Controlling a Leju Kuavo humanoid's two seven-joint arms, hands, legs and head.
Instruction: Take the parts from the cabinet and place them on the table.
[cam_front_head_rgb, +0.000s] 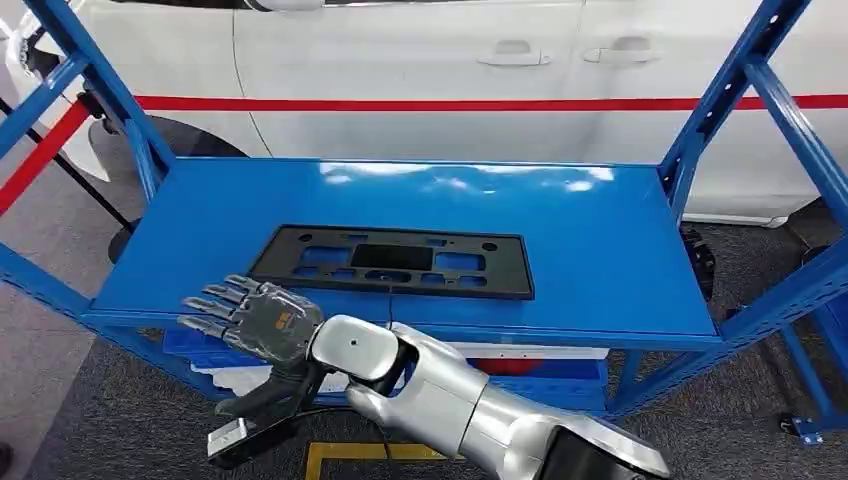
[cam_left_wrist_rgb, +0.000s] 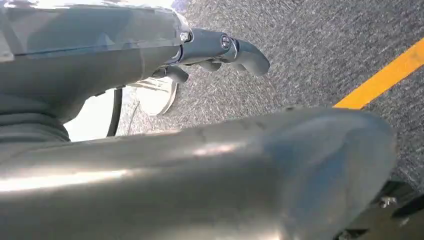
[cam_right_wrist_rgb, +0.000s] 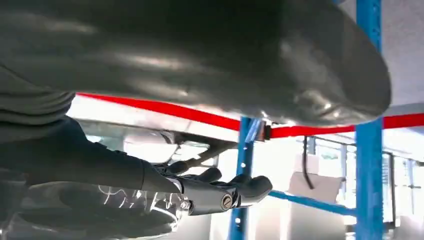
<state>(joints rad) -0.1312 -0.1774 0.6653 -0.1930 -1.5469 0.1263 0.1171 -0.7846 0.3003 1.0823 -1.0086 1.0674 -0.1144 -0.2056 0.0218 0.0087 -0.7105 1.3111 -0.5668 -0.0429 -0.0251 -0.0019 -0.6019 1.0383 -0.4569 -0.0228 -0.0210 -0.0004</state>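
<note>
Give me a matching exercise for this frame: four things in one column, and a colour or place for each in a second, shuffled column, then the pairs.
Things:
1. plate frame
2. shelf
3. car
4. right hand

Descriptions:
A. white, with a red belt stretched in front of it, behind the rack
B. black, lying flat on the shelf
C. at the shelf's front edge, fingers spread, holding nothing
D. blue, glossy, carrying the flat black part

Pairs: 1-B, 2-D, 3-A, 4-C
</note>
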